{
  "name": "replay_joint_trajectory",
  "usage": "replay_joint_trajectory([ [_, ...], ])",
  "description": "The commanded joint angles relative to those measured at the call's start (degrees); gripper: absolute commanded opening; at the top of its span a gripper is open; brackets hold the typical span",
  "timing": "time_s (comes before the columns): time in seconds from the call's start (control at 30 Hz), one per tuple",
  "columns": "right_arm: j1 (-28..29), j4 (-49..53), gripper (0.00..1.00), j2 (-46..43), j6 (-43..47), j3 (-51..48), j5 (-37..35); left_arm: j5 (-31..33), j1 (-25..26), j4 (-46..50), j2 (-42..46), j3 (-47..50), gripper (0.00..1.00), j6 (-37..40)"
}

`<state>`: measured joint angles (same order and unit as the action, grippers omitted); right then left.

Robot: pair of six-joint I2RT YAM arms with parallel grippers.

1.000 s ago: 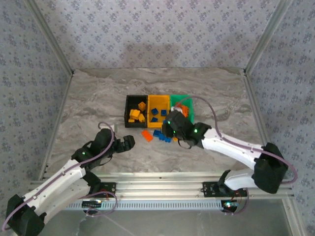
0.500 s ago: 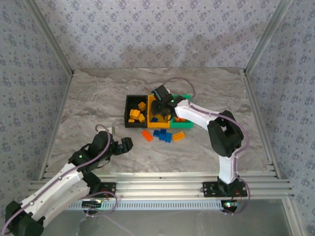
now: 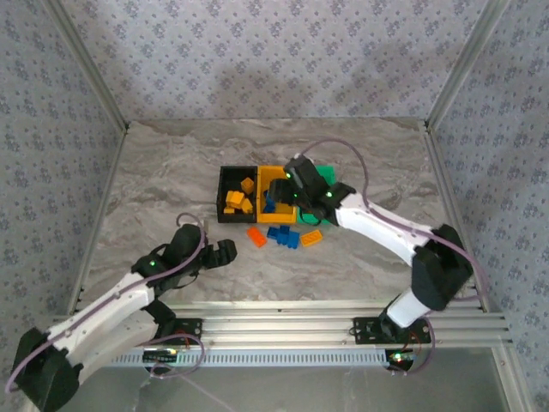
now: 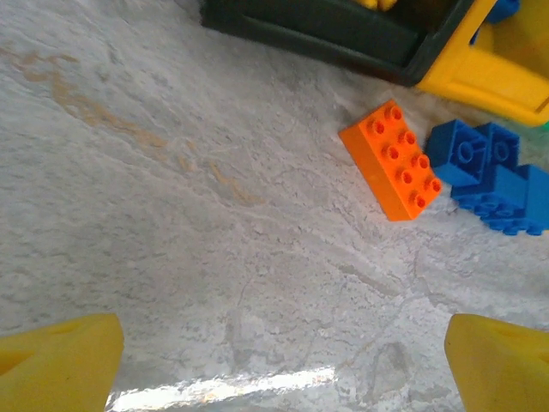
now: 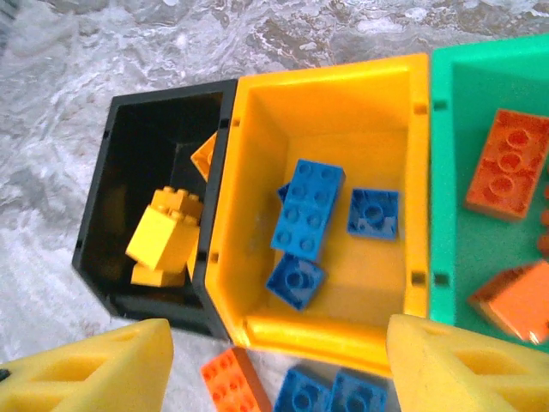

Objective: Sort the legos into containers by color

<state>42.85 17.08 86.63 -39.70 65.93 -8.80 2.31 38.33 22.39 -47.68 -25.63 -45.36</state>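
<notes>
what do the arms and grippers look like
The left arm and right arm have white shells with black joints and wrist housings, each with a small green light and a pale lilac cable looping alongside. The left gripper and right gripper carry chunky yellow wedge fingers; the right ones show cut-out slots.

Open tabletop (image 3: 163, 172) left of the bins (image 3: 221, 193); loose bricks (image 3: 283, 236) along their near side.
</notes>
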Motion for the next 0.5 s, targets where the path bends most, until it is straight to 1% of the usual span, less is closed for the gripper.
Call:
replay_joint_trajectory([
  [0.0, 0.35, -0.23, 0.69, -4.93, -2.74, -7.12, -2.03, 0.5, 2.47, -6.46, -6.99, -5.23, 0.93, 2.19],
  [0.13, 0.3, 0.05, 0.69, -12.57, -4.5, -15.21, -2.92, 8.09, 8.23, -6.91, -18.07, -12.06, 0.93, 3.55],
  [0.2, 0.23, 0.25, 0.7, -15.99, -5.12, -18.47, -3.68, 10.07, 9.06, -7.95, -22.87, -14.29, 0.94, 2.75],
  [0.27, 0.06, 0.23, 0.71, -18.78, -5.33, -21.08, -4.54, 10.09, 9.09, -10.14, -26.78, -15.56, 0.93, 1.76],
  [0.33, -0.74, 2.38, 0.71, -20.07, -5.93, -22.51, -4.82, 8.63, 9.1, -11.93, -29.85, -16.77, 0.92, 0.97],
  [0.47, -1.96, 3.53, 0.72, -20.15, -6.82, -25.51, -4.21, 7.02, 9.38, -12.23, -31.84, -17.91, 0.94, -0.12],
])
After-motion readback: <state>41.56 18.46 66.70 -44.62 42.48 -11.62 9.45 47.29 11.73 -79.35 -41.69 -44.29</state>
